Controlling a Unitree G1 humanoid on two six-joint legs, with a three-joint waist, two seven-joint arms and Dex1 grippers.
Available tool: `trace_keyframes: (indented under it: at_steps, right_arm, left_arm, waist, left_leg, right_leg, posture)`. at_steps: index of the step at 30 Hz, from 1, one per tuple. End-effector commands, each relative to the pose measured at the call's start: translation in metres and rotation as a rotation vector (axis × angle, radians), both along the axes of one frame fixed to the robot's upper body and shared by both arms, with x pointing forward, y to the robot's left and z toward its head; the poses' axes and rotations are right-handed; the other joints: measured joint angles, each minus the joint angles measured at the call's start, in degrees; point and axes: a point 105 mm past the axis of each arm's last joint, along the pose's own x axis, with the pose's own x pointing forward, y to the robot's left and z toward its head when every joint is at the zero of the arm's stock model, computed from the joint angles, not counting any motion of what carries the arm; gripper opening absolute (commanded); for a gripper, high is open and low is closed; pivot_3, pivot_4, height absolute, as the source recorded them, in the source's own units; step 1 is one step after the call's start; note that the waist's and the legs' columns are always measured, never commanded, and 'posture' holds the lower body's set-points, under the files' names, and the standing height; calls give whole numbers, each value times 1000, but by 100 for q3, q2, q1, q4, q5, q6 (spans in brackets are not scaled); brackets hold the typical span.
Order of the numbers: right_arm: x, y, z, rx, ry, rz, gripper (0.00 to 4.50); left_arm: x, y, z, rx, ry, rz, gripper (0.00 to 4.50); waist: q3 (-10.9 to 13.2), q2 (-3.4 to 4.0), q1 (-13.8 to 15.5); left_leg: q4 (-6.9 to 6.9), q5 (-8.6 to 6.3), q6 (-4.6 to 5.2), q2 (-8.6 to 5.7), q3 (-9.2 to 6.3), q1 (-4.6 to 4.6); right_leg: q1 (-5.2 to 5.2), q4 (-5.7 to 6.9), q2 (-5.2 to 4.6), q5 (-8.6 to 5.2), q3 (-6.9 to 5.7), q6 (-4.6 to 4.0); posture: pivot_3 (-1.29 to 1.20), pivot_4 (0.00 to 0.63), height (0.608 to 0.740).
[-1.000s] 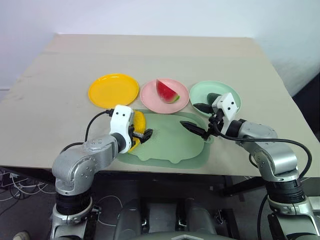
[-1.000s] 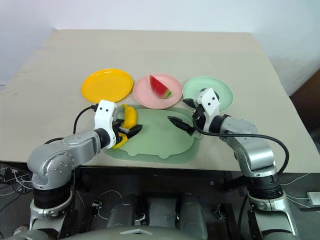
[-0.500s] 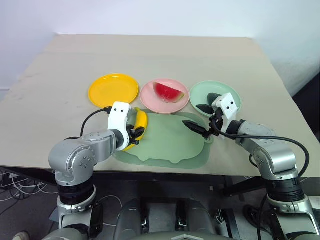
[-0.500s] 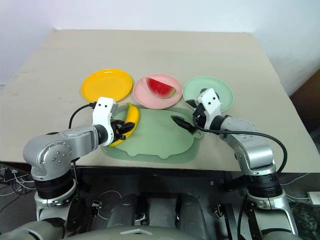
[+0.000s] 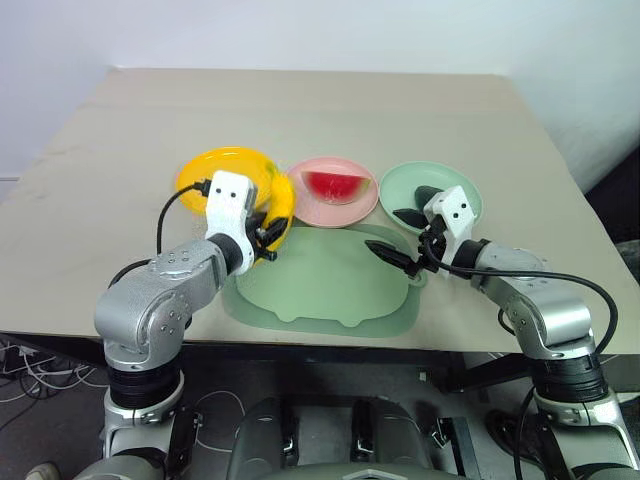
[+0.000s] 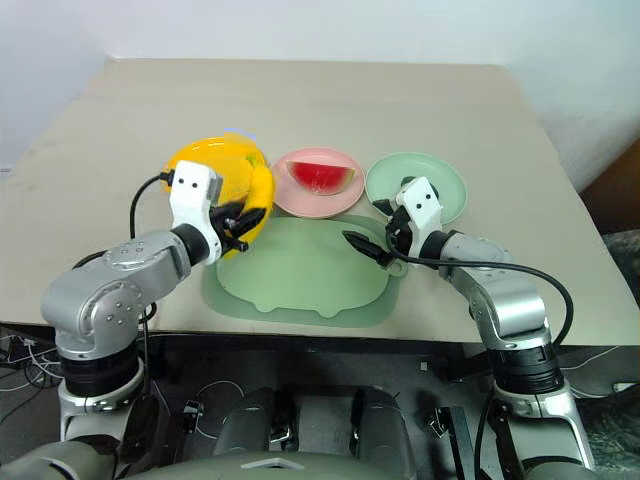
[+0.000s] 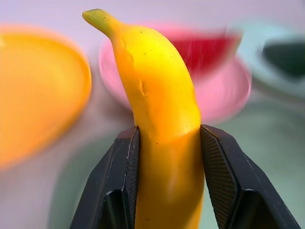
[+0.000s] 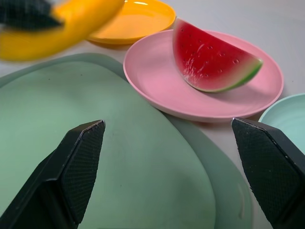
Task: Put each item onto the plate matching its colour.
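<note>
The left gripper had its two black fingers clenched on the yellow banana, one on each side of its lower part, the stem end pointing away from the wrist. Seen from the head, the held banana was lifted off the bench, over the edge of the yellow-orange plate that faces the pink plate. The watermelon wedge lay on the pink plate, at the middle of the row of three plates. The dark-green lump sat on the mint green plate, the one nearest the bench's right edge. The pale-green mat lay bare near the front edge. The right gripper hung over the mat's right part, near the mint green plate, its fingers spread wide and grasping nothing.
</note>
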Motion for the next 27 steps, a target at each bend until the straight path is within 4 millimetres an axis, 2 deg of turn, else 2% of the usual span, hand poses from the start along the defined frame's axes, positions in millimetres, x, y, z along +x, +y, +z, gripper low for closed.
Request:
trace_keyframes:
  at_steps: [1, 2, 6, 9, 20, 22, 27]
  right_arm:
    - [2, 4, 12, 14, -45, 8, 4500]
    - [2, 4, 12, 14, -45, 8, 4500]
    - [4, 3, 12, 14, -47, 7, 4500]
    - [6, 2, 12, 11, -45, 0, 4500]
    - [8, 1, 13, 8, -48, -9, 4500]
    - [8, 1, 14, 7, -49, -12, 4500]
    - [9, 0, 14, 6, -52, -19, 4500]
  left_arm:
    - [10, 23, 13, -1, -90, 113, 1594]
    - [12, 25, 13, -12, -93, 127, 1594]
    - [36, 59, 8, 24, -65, 336, 1594]
    - [51, 70, 7, 9, -45, 430, 1594]
    - [105, 78, 11, -69, 18, 530, 1594]
    - [113, 82, 8, -50, 33, 551, 1594]
    - [122, 76, 6, -48, 33, 499, 1594]
  waist:
    - [0, 0, 0]
    - [0, 0, -1]
    - [0, -1, 15]
    - [1, -3, 14]
    - [2, -6, 4]
    - [2, -6, -3]
    - [3, -6, -12]
  left_leg:
    - [0, 0, -1, 0, 0, 0]
    - [0, 0, -1, 0, 0, 0]
    - [0, 1, 0, 0, -1, -1]
    - [1, 1, 1, -1, 0, -2]
    - [1, 1, 0, -2, 2, -4]
    - [1, 1, 0, -2, 3, -3]
    - [-1, 1, 0, -2, 4, -3]
  right_leg:
    - [0, 0, 1, 0, 0, 0]
    - [0, 0, 1, 0, -1, 0]
    - [0, 0, 1, 0, -2, 0]
    - [0, 0, 0, 0, -3, 1]
    - [-1, 0, 1, 0, -6, 2]
    - [-1, -1, 1, 0, -6, 2]
    - [-3, 0, 2, -1, -6, 3]
  posture:
    - [0, 150, 695]
    - [0, 150, 695]
    - [0, 150, 695]
    - [0, 150, 695]
    - [0, 150, 695]
    - [0, 150, 695]
    - [0, 150, 695]
